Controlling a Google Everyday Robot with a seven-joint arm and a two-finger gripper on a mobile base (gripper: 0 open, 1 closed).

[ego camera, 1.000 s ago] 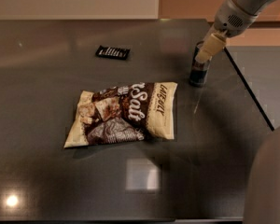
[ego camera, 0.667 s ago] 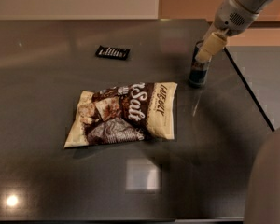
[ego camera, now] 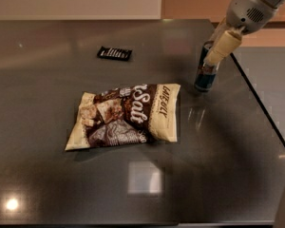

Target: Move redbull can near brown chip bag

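Barely any change: gripper stays at redbull can top, grip closed on it; can upright, near brown chip bag; placement looks nearly done.

— Where do I have the cream-tipped gripper?
— I see it upper right, down over the top of the slim blue-and-silver metal redbull can, which is held just above the dark glossy table.
— And the bag?
— The large crinkly brown chip bag lies flat near the can, not touching it. A small black wrapper lies beyond.

Cream gripper at blue-silver can; brown-cream bag
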